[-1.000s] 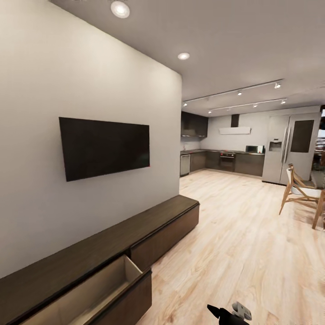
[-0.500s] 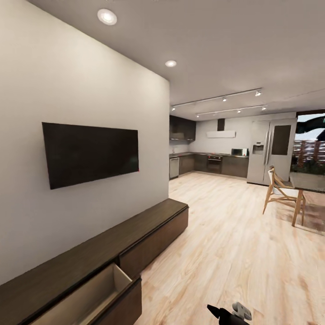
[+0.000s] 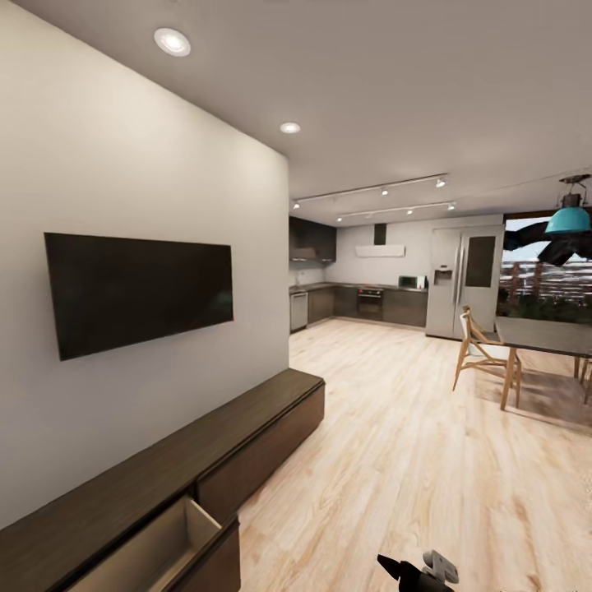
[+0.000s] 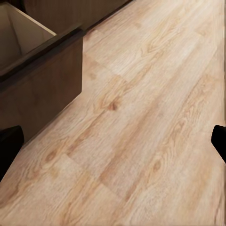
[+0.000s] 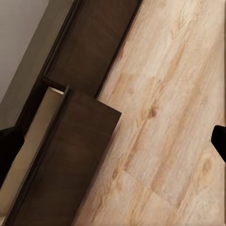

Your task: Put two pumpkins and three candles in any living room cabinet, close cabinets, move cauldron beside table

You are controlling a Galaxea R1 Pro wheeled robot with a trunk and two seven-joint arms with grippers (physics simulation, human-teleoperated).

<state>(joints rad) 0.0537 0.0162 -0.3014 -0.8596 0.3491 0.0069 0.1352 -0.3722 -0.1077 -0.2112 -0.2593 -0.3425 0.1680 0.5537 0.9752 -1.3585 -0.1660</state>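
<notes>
Cabinet [image 3: 247, 427] — one drawer [image 4: 42, 70] open; both claws spread wide, each holding nothing.

A black television [image 3: 138, 289] hangs on the white wall [image 3: 123, 164]. Far behind stands a silver refrigerator [image 3: 463, 281]. A wooden chair [image 3: 477, 348] is beside the dark dining table [image 3: 544, 335], under a teal lamp [image 3: 570, 218].

Wood surfaces, matt and satin finishes

Cabinet [image 3: 205, 448] showing dark-brown matt wood grain, its open drawer [image 3: 156, 551] lined in pale smooth board; floor [image 3: 427, 460] showing light glossy-ish planks with knots; wall [image 3: 123, 164] looking smooth matt; far fridge [image 3: 460, 279] reading as brushed metal.
</notes>
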